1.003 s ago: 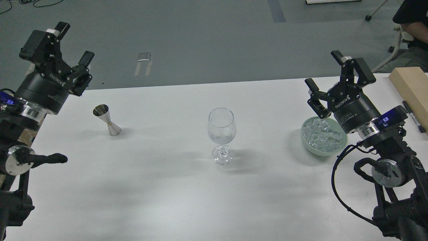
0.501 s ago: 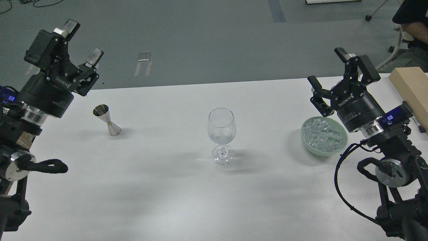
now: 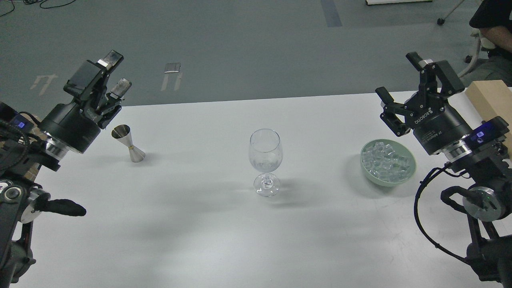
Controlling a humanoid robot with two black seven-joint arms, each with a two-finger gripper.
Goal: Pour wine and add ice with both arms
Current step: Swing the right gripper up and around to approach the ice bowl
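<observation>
- The wine glass [image 3: 265, 160] stands upright in the middle of the white table [image 3: 200, 240].
- The ice [image 3: 386, 162] lies in a pale green bowl [image 3: 366, 173], well to the right of the glass.
- A steel jigger [image 3: 129, 143] stands well to the left of the glass.
- My left end effector [image 3: 114, 74] hangs above the jigger, fingers apart, holding nothing.
- My right end effector [image 3: 402, 82] hangs high up near the bowl, fingers apart, holding nothing.

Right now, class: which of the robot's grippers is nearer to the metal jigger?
The left. The left gripper hangs open high up near the jigger, touching nothing. The right gripper is open far across the table, past the wine glass, high up near the ice bowl.
</observation>
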